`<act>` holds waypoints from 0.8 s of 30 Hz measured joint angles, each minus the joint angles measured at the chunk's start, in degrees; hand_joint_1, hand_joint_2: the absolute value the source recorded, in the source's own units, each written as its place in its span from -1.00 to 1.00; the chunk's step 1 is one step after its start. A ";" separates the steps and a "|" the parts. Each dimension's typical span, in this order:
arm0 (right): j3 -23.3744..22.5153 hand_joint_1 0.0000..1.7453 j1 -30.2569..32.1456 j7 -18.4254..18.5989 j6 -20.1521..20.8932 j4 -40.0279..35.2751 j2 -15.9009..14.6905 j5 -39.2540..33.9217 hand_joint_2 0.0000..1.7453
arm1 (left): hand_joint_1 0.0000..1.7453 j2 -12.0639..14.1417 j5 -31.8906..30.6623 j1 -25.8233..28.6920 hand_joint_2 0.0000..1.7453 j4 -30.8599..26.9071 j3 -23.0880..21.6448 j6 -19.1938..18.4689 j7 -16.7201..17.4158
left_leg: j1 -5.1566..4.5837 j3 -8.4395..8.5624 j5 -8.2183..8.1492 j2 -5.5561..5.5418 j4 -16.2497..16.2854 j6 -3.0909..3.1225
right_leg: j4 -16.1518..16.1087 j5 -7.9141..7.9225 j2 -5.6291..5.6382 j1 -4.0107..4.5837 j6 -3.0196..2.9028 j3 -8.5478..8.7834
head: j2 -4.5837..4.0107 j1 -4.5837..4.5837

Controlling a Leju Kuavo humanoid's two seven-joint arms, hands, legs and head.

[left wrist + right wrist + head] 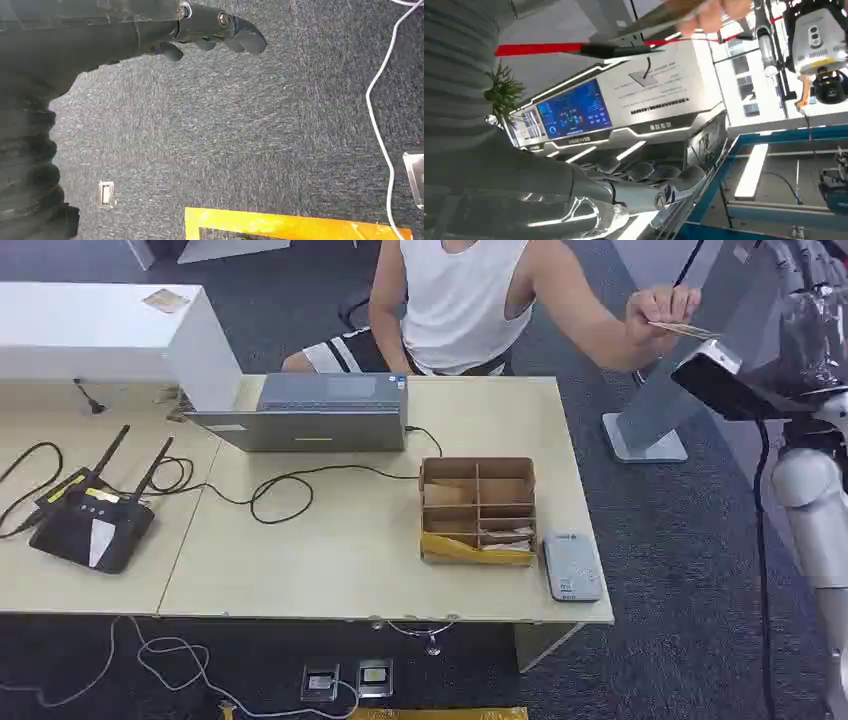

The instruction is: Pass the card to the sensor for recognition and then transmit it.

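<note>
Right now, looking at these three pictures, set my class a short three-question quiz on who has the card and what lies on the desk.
1. True or false: the person's hand holds the card.
2. What lies beside the cardboard box near the desk's front edge? A) grey card reader B) mug C) phone
3. Fill in: the left hand hangs over the ____.

Key: 1 true; 2 A, the card reader; 3 carpet.
</note>
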 joint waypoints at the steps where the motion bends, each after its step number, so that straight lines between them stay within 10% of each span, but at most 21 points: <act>1: 0.18 -1.00 -0.13 -0.09 0.09 0.13 0.20 0.15 1.00 | -1.00 0.00 -0.04 0.01 1.00 0.00 0.00 -0.02 0.00 | 0.00 0.00 0.00 0.00 0.00 0.00 | 0.00 0.00 0.00 0.00 0.00 0.00 | 0.00 0.02; 7: 1.14 -1.00 -0.68 -0.39 0.53 0.76 0.98 0.37 1.00 | -1.00 0.02 -0.15 0.01 1.00 0.00 0.00 -0.35 0.00 | 0.00 0.00 0.01 0.00 0.00 -0.02 | 0.00 0.00 0.01 0.00 0.00 0.00 | 0.00 0.00; 8: 1.29 0.88 -0.77 -0.39 0.61 0.85 1.11 0.39 1.00 | -1.00 0.02 -0.17 0.01 1.00 0.00 0.00 -0.37 0.00 | 0.00 0.00 0.01 0.00 0.00 -0.02 | 0.00 0.00 0.01 0.00 0.00 0.00 | 0.00 0.02; 24: 2.69 1.00 -1.31 -0.11 3.24 2.49 2.03 -0.48 1.00 | -1.00 0.31 -0.28 0.11 1.00 0.00 0.00 -0.77 0.02 | 0.00 0.01 0.01 0.01 0.00 -0.02 | 0.00 0.00 0.01 0.00 0.00 -0.01 | 0.00 0.02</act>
